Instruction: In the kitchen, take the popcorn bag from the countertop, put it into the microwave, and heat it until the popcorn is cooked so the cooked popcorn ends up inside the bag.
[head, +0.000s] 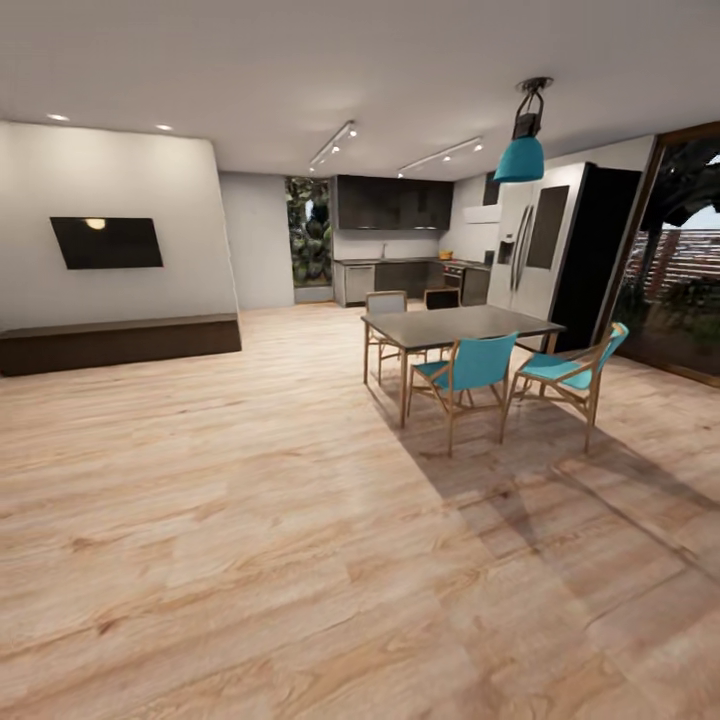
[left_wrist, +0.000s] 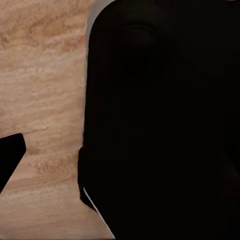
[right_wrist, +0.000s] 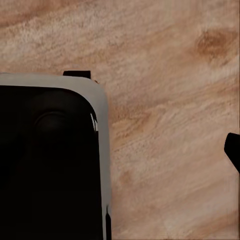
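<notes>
Floor (head: 250, 560): pale wood planks are laid throughout.
Left wall (head: 130, 180): a dark screen (head: 106, 242) is mounted above a low bench (head: 120, 340).
Dining table (head: 460, 325): teal chairs (head: 470, 370) are set around it, under a teal pendant lamp (head: 522, 150).
Right side: tall glazing (head: 685, 260) is seen.

A: Floor (head: 250, 560) – pale tan wood-grain planks. Chairs (head: 470, 370) teal, light wood legs.
B: Pendant lamp (head: 520, 158) teal too. Table (head: 460, 325) grey top. TV (head: 107, 242) black on white wall (head: 110, 180). Fridge (head: 535, 245) silver, black side.
</notes>
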